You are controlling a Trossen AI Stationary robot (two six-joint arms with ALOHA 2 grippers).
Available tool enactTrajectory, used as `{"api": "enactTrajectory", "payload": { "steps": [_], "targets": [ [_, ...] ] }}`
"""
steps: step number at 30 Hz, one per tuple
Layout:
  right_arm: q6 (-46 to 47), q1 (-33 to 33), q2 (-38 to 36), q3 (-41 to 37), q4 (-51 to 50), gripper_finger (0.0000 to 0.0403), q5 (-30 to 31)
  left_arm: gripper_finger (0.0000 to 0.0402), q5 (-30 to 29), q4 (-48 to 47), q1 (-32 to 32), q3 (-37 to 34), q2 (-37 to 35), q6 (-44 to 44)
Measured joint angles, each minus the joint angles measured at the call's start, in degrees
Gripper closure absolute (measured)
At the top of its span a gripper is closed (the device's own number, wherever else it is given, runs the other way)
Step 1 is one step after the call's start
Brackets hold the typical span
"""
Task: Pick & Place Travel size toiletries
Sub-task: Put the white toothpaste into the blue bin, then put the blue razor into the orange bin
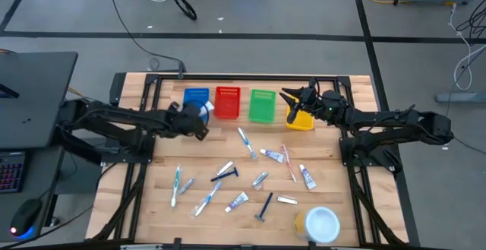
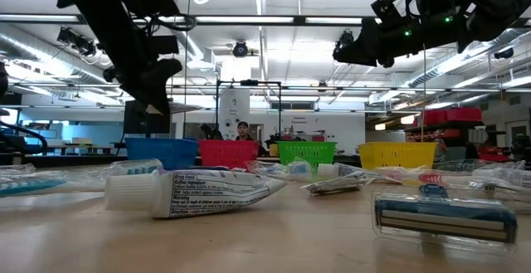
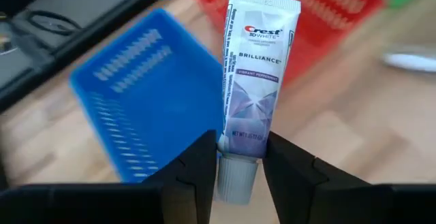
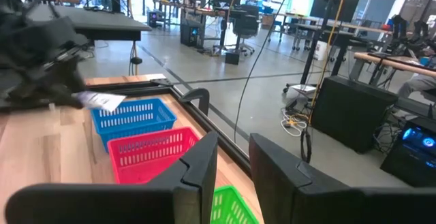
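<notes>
My left gripper [image 1: 202, 115] is shut on a small white-and-purple toothpaste tube [image 3: 255, 67] and holds it in the air by the blue basket's [image 1: 195, 98] right near corner. My right gripper [image 1: 289, 98] hovers open over the yellow basket's [image 1: 301, 121] far left side, with nothing between its fingers [image 4: 204, 159]. Several other toiletries lie flat on the wooden table: toothbrushes [image 1: 245, 141], small tubes [image 1: 272, 154] and dark razors [image 1: 265, 206]. My left gripper pinches the tube's cap end between its two fingers [image 3: 201, 157], at the shoulder just above the white cap [image 3: 240, 176]. The fingers slant downward toward the table's far side, and the tube sticks out forward along them, crimped end farthest out. The tube is lifted clear of the table.
Blue, red [image 1: 228, 102], green [image 1: 263, 106] and yellow baskets stand in a row along the far edge. A round white-and-yellow container [image 1: 317, 223] sits at the near right. In the low view a large tube [image 2: 195, 193] and a razor [image 2: 444, 215] lie close to the camera.
</notes>
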Motion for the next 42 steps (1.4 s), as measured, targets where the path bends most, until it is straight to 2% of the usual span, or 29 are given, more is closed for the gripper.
{"api": "enactTrajectory", "payload": {
  "steps": [3, 9, 14, 18, 24, 27, 36, 42],
  "targets": [
    [0.3, 0.0, 0.0, 0.0, -0.1, 0.0306, 0.0, 0.0281, 0.8, -0.1, 4.5, 0.0, -0.3, 4.2],
    [0.2, 0.0, 0.0, 0.0, -0.1, 0.0306, 0.0, 0.0281, 7.2, -0.9, 13.6, -0.2, 1.2, 6.6],
    [0.2, 0.0, 0.0, 0.0, -0.2, 0.0306, 0.0, 0.0281, 8.5, 0.6, 19.9, -0.1, 4.5, 7.4],
    [0.2, 0.0, 0.0, 0.0, -0.2, 0.0306, 0.0, 0.0281, 13.8, 4.0, 23.4, -0.1, 8.8, 11.6],
    [0.4, 0.0, 0.0, 0.0, -0.2, 0.0306, 0.1, 0.0279, 13.6, 10.1, 25.4, -0.1, 14.1, 15.8],
    [0.4, 0.0, 0.0, 0.0, -0.3, 0.0306, 0.3, 0.0270, 15.3, 11.3, 25.8, -0.1, 14.8, 16.8],
    [0.4, 0.0, 0.0, 0.0, -0.7, 0.0306, -1.9, 0.0218, 16.0, 10.5, 25.8, 0.3, 14.8, 18.5],
    [0.4, 0.0, 0.7, 0.0, -0.2, 0.0293, -6.3, 0.0207, 15.9, 6.2, 25.2, 5.6, 14.2, 23.6]
  ]
}}
